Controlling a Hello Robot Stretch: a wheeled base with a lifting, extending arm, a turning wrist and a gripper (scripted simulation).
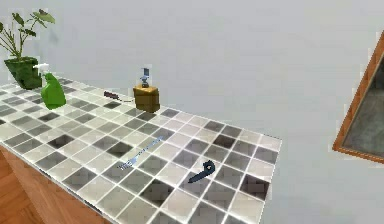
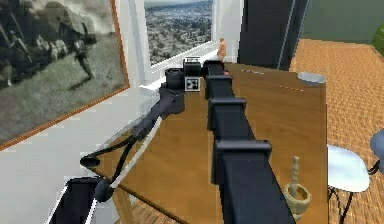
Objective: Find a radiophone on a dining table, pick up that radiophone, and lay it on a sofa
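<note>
Over the wooden table (image 2: 285, 120) is where I'd be nervous, folks. The arm (image 2: 232, 125) is a long dark bar lying across the tabletop from 6 o'clock up toward 12 in the arm side view. My guess is any turn of the base would sweep it sideways. The little cup with a stick in it (image 2: 297, 192) at 5 o'clock and the pale bowl (image 2: 312, 77) at 2 o'clock both look knockable.

Other worry is the far end. The gripper (image 2: 95, 160) sits at 8 o'clock from the white marker squares (image 2: 190, 82), past the table's edge and near the wall (image 2: 60, 140) under the framed picture (image 2: 50, 60). A bit more reach might scrape it there.

Pose: arm well extended over the table, thin fingers trailing down toward 8 o'clock. What the fingers are doing grip-wise I can't tell. I also can't tell if it's carrying anything, since a dark shape (image 2: 80, 195) sits just below the tips.

Radiophone? Honestly can't place it; nothing on the wood reads as one to me. The forward view has a tiled counter (image 1: 215, 140) with a potted plant (image 1: 22, 55) at 10 o'clock, a green spray bottle (image 1: 52, 90), a soap dispenser (image 1: 147, 92), and a small dark thing (image 1: 201, 172) at 6 o'clock, too blobby to call. Grabbing the wrong blob is the third way I could see this going sideways.
</note>
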